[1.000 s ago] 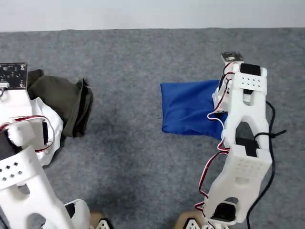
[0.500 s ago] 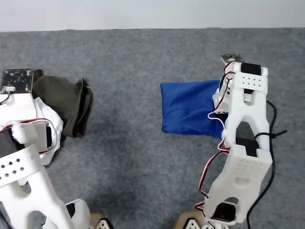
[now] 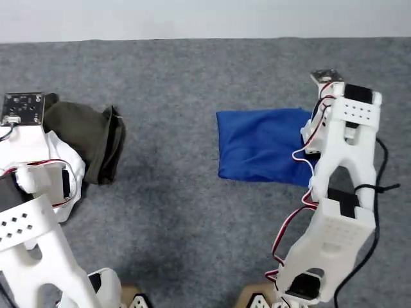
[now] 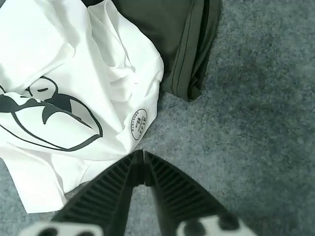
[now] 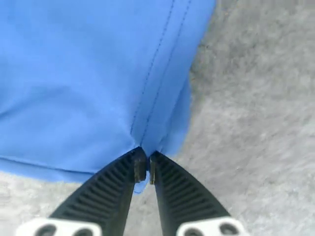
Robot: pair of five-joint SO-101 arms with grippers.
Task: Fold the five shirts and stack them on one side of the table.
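Grey felt-like table (image 3: 180,212) is carrying everything. Blue shirt (image 3: 257,144) is lying folded into a rough rectangle on the right arm's side. White shirt (image 3: 72,168) w/ a dark print is lying crumpled on the left arm's side, touching a dark olive shirt (image 3: 87,131) bunched beside it. Right gripper (image 5: 146,166) is pinching the blue shirt's edge, jaws clenched on a fold right by the stitched seam. Left gripper (image 4: 143,164) is hanging clenched w/ nothing between the jaws, tips just at the white shirt's edge.

All three shirts are looking light, soft & limp. They're prob. going to sag & unfold if lifted by one point, & drag on the rough table cover. Best hold is prob. a doubled hem or corner, esp. where layers are stacking, so the fold is travelling together.
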